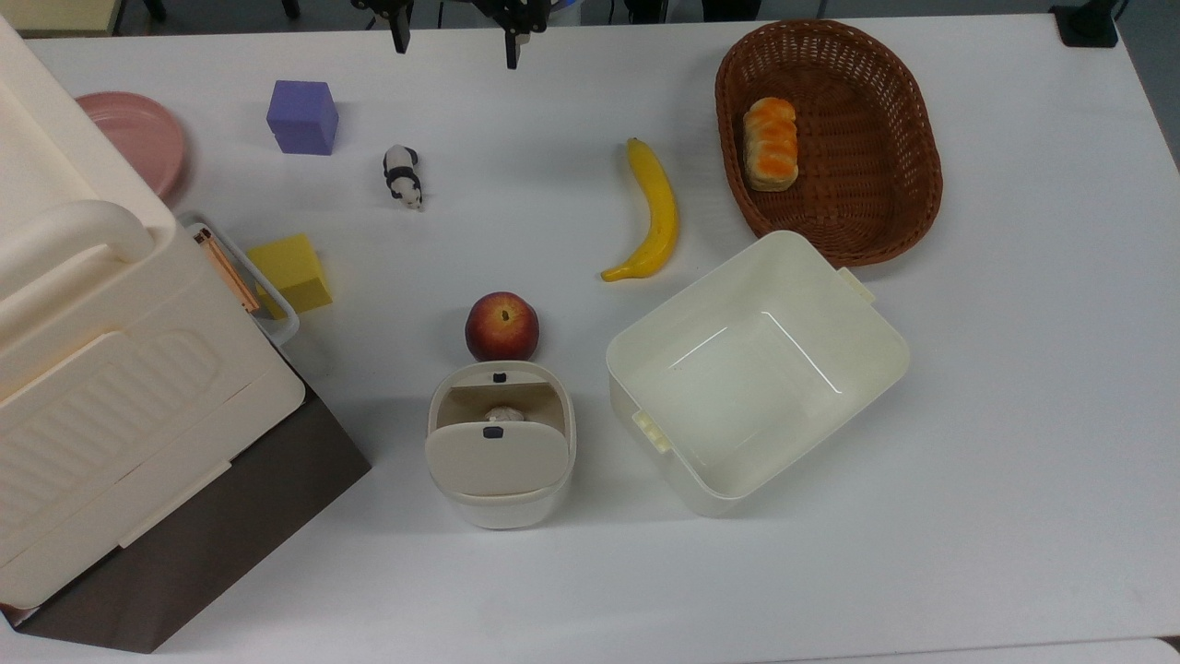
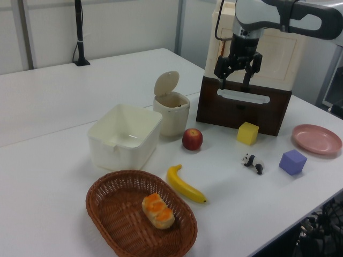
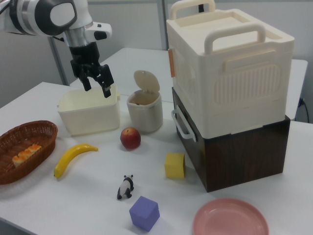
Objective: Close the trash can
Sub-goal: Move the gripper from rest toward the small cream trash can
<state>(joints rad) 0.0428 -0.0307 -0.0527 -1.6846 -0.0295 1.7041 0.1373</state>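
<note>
The trash can (image 1: 501,484) (image 2: 172,113) (image 3: 145,111) is a small cream bin on the white table, just past the red apple. Its beige lid (image 2: 166,83) (image 3: 146,81) stands raised upright on its hinge, and something pale lies inside. My gripper (image 1: 456,41) (image 2: 236,79) (image 3: 97,87) hangs high above the table, well away from the bin, at the top edge of the top view. Its two dark fingers are spread apart and hold nothing.
An apple (image 1: 501,326) sits touching-close to the bin. A lidless cream tub (image 1: 756,369) stands beside it; a banana (image 1: 648,214), a wicker basket (image 1: 908,166) with bread, a toy panda (image 1: 403,175), purple (image 1: 302,116) and yellow (image 1: 290,272) cubes, a pink plate (image 1: 138,138) and a big handled box (image 1: 101,369) surround them.
</note>
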